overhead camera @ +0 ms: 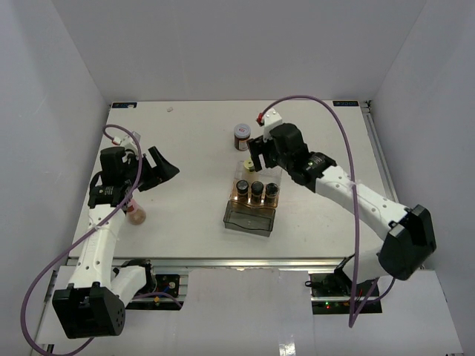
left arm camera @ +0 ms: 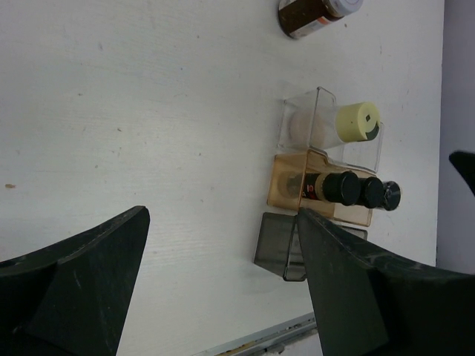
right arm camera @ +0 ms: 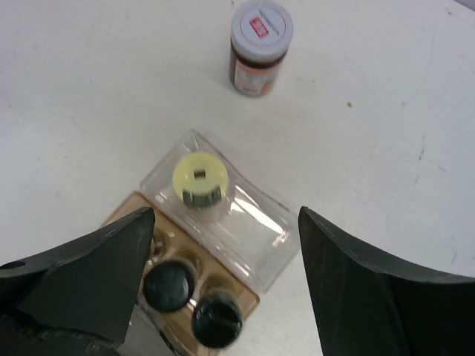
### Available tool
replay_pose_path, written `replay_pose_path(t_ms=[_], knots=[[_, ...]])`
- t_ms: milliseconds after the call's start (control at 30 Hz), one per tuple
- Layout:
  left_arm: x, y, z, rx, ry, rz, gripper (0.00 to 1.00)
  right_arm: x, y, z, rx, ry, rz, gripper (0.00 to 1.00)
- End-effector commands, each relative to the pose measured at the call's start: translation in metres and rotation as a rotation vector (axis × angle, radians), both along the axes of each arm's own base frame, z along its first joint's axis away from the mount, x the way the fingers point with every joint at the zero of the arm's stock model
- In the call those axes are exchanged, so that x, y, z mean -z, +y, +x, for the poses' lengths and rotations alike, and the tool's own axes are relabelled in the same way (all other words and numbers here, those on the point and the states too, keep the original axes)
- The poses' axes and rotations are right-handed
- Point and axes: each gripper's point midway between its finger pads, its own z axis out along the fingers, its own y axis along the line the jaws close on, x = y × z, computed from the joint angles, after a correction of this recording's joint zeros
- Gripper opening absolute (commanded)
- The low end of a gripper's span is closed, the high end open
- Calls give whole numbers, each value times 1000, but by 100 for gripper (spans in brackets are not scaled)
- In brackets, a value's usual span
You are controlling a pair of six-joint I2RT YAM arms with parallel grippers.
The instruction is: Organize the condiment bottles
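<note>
Three black-capped bottles [overhead camera: 257, 190] stand in an amber bin [overhead camera: 236, 199]. They also show in the left wrist view [left arm camera: 343, 187] and two of them in the right wrist view [right arm camera: 169, 284]. A yellow-green-capped bottle [right arm camera: 199, 176] stands in a clear bin [right arm camera: 260, 222] just behind it, also seen by the left wrist camera [left arm camera: 358, 121]. A brown jar with a white red-labelled cap [overhead camera: 242, 136] stands alone further back. A pink-capped bottle [overhead camera: 136, 214] lies by the left arm. My right gripper [overhead camera: 257, 159] is open and empty above the clear bin. My left gripper [overhead camera: 156, 176] is open and empty at the left.
A smoky rectangular bin [overhead camera: 250, 219] sits in front of the amber bin, towards the table's near edge [overhead camera: 223, 261]. White walls close the table on three sides. A purple cable [overhead camera: 341, 126] loops over the right arm.
</note>
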Motion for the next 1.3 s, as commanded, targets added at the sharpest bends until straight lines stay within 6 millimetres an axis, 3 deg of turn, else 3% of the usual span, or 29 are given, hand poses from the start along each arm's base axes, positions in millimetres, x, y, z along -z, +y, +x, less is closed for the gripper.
replay_pose_path(t_ms=[0,100,167,267,367,467,833,1133,1267], knots=[[-4,-11,1,55,-33,-46,91,-37,26,50,-5,-57,19,88],[0,-9,2,56,-26,-27,91,-42,44,81,-7,-51,27,94],[3,-8,2,60,-22,-22,91,-19,57,101,-6,-10,-2,97],[4,-9,2,67,-25,-24,91,-1,71,130,-1,-3,-47,98],[8,-10,1,71,-22,-21,91,23,75,149,16,18,-85,98],[6,-10,2,74,-28,-18,91,32,77,166,40,5,-92,98],[0,-15,7,95,-45,-45,91,81,73,196,62,31,-119,98],[7,-15,10,95,-33,-56,91,100,74,207,16,46,-93,100],[10,-15,11,92,-27,-56,91,104,79,209,-3,49,-81,93]])
